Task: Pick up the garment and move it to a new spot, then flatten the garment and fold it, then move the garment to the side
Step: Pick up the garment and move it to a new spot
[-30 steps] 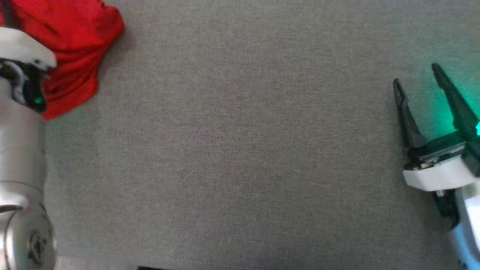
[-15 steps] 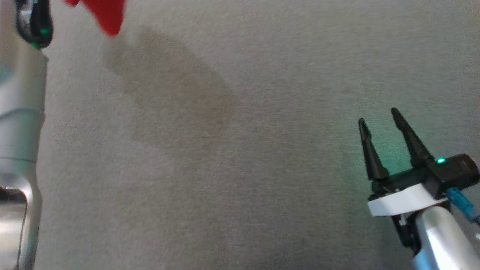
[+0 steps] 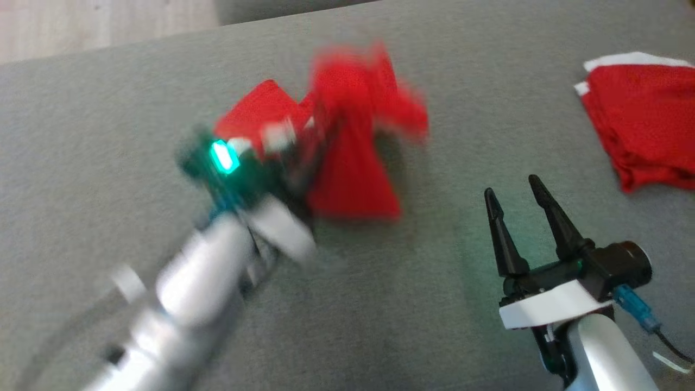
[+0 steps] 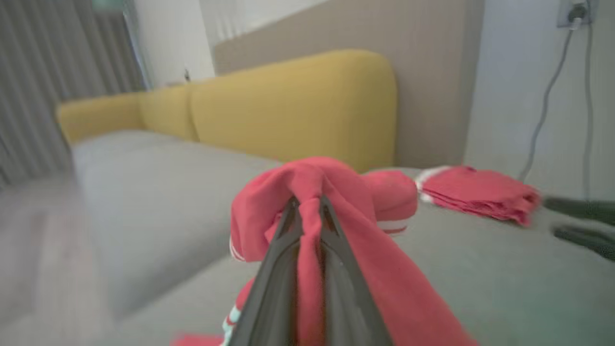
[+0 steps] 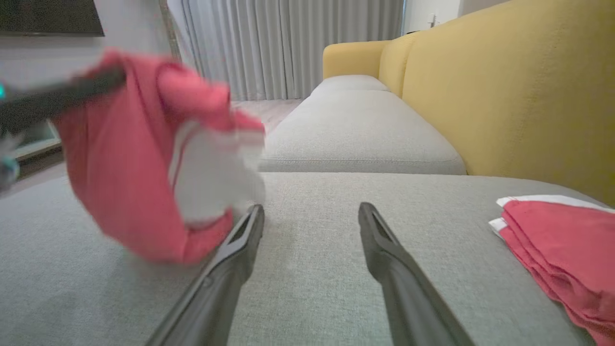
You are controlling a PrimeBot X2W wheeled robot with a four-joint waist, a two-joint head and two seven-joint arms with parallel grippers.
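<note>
You are in the first step: carrying the garment to its new spot. Your left gripper (image 4: 307, 201) has its two dark fingers pressed together on a bunch of the crumpled red garment with white trim (image 3: 353, 163). The garment hangs from them over the middle of the grey fabric seat cushion (image 3: 108, 136). Through the blur I cannot tell whether its lower end touches the cushion. Your right gripper (image 3: 511, 184) sits to the right and nearer you, fingers spread, holding nothing.

Next, I judge, you need to lower the cloth onto bare cushion and let go. Then bring both grippers in to spread it flat before any fold.

As for what holds what, the cushion bears a stack of folded red garments with a white edge (image 3: 646, 125) at its far right. Set your garment down well apart from that stack.
</note>
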